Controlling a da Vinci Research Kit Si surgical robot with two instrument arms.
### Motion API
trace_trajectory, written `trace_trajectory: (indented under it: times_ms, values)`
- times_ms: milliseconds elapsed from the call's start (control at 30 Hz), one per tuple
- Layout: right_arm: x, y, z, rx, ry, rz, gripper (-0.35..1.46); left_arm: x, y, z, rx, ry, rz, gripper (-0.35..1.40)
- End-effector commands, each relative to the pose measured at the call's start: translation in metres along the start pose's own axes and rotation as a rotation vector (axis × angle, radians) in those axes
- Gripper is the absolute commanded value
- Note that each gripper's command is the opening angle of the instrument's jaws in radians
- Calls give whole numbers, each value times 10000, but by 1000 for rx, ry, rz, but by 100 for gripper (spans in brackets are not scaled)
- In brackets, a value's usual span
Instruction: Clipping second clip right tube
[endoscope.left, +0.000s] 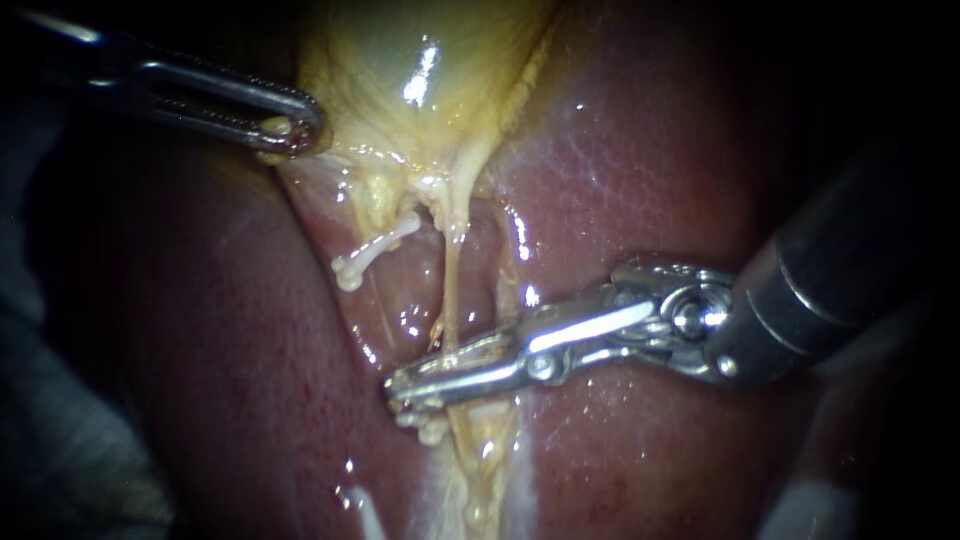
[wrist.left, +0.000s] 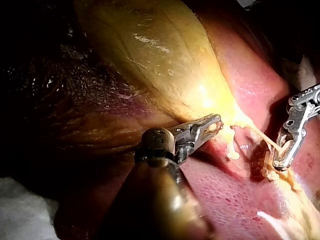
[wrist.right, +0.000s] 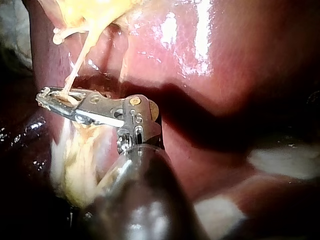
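Tautness explains the layout: the right tube (endoscope.left: 452, 285), a thin pale strand, runs straight away from the narrow end of the gallbladder (endoscope.left: 420, 70), drawn out enough to stand clear of the liver (endoscope.left: 650, 170) that lies under the gallbladder. My right instrument (endoscope.left: 405, 386) crosses it square-on, well away from the gallbladder. Its jaws are open, with the tube between them, as far as I can judge, so a clip would seat across the full width. A white clip (endoscope.left: 430, 430) sits just past the jaws, farther from the gallbladder, so this bite falls between the two. The other clip (endoscope.left: 372, 252) sits on a separate strand near the gallbladder. My left instrument (endoscope.left: 285, 130) has its jaws clamped on the gallbladder's edge, likely pulling to stretch the tube.
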Motion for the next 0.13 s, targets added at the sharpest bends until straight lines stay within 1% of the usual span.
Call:
trace_trajectory:
  times_ms: [33, 133]
  values:
    - [-1, 1, 0, 0, -1, -1, -35, 0, 0, 0, 0, 0, 0, -35]
    - [-2, 1, 0, 1, -2, -2, -35, 0, -1, 0, 0, 0, 0, -35]
